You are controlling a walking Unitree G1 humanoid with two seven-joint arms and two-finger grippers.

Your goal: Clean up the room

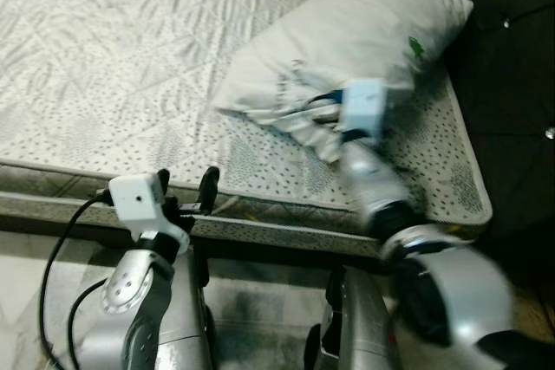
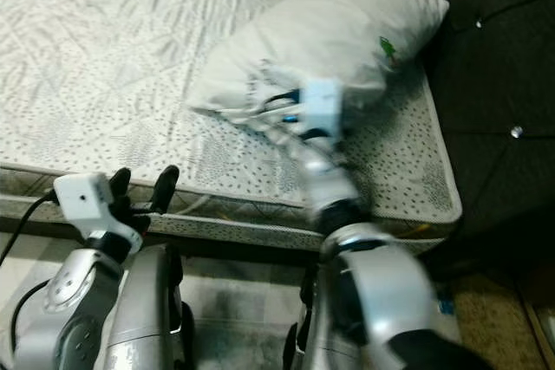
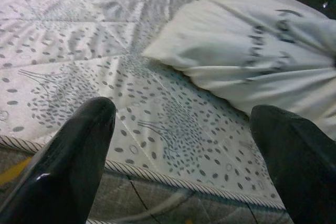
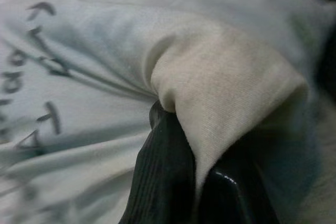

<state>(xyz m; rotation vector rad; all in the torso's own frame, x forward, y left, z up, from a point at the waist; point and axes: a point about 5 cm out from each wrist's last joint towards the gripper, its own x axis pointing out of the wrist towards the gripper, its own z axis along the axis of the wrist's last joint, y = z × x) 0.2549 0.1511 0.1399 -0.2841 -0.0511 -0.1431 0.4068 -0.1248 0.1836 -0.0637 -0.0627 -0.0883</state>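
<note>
Patterned mattress (image 1: 113,67) carries white pillow (image 1: 347,41) near its corner. My right gripper (image 4: 194,182): fingers clamped on pillow fabric. Left gripper (image 3: 184,156) at mattress edge, fingers apart.

Parted jaws face pillow (image 3: 252,56), perhaps lettered, on mattress (image 3: 79,40).

Silver arms (image 1: 139,288), seemingly glossy black jaws

One white pillow (image 1: 347,36) lies on one bare patterned mattress (image 1: 113,58); two grippers, left gripper (image 1: 186,188) and right gripper (image 4: 184,182).
</note>
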